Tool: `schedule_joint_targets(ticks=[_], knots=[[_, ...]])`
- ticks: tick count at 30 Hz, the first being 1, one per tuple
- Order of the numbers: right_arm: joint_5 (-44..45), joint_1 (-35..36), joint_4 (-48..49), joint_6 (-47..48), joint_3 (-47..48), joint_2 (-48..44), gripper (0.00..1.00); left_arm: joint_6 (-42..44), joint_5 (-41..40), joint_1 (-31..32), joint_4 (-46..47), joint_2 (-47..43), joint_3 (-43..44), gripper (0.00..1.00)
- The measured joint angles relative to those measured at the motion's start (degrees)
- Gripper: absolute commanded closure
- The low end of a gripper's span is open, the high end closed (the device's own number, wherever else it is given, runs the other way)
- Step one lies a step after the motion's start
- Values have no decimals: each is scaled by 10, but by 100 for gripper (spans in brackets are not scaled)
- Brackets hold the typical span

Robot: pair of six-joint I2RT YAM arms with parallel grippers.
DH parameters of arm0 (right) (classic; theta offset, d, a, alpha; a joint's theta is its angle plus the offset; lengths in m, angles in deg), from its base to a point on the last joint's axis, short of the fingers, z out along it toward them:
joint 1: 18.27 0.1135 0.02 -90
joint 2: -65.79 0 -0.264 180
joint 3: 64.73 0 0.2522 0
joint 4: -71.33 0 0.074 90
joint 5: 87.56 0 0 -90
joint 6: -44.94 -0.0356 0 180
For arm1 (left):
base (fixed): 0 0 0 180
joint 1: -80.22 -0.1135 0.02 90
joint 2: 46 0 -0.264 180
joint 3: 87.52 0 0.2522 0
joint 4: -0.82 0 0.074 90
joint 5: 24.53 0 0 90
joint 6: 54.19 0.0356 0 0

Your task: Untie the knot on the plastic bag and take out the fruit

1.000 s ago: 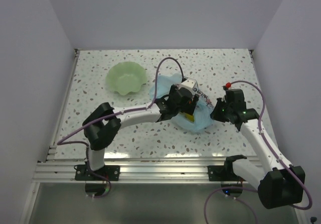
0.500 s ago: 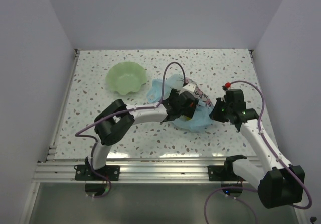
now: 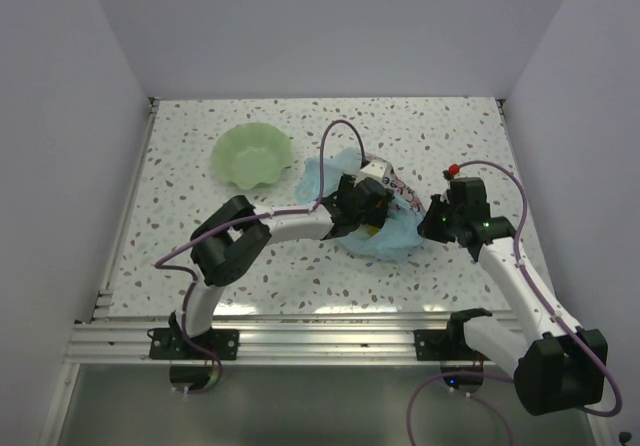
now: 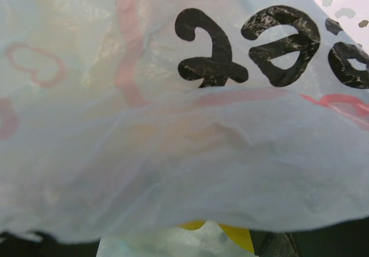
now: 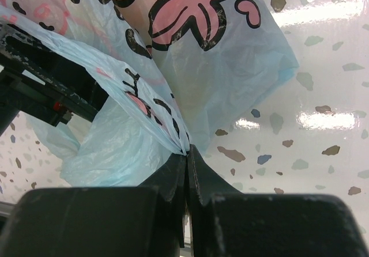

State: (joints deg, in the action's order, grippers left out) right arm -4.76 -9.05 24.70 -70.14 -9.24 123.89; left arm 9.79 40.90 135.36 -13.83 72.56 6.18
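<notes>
The light-blue plastic bag (image 3: 402, 234) lies crumpled at mid-table, its pink-and-black print (image 5: 190, 9) facing up. My right gripper (image 5: 186, 153) is shut on a bunched fold of the bag's right edge, and in the top view it (image 3: 432, 222) sits at that edge. My left gripper (image 3: 368, 216) reaches into the bag's mouth, with the film (image 4: 184, 153) draped over its camera. Its dark fingers (image 4: 275, 245) show far apart at the bottom edge. A yellow fruit (image 4: 239, 238) peeks between them; contact is hidden. No knot shows.
A pale green wavy-rimmed bowl (image 3: 253, 156) stands on the speckled table (image 3: 200, 226) to the back left of the bag. White walls close in the table on three sides, and an aluminium rail (image 3: 300, 328) runs along the near edge.
The left arm's elbow swung forward and right, and its gripper pushed lower into the bag, whose film shifted with it. The right gripper stayed shut on the bag's edge.
</notes>
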Motion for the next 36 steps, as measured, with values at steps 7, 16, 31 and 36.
schedule_joint_targets(ticks=[7,16,31,36], knots=[[0,0,3,0,0,0,100,-16,6,0,0,5,0,39],[6,0,1,0,0,-1,100,-14,8,0,-11,-60,-59,67],[30,6,-4,-9,5,-9,100,6,106,2,-70,-298,-148,68],[24,8,-1,-14,7,-10,100,0,113,-8,-67,-308,-181,69]])
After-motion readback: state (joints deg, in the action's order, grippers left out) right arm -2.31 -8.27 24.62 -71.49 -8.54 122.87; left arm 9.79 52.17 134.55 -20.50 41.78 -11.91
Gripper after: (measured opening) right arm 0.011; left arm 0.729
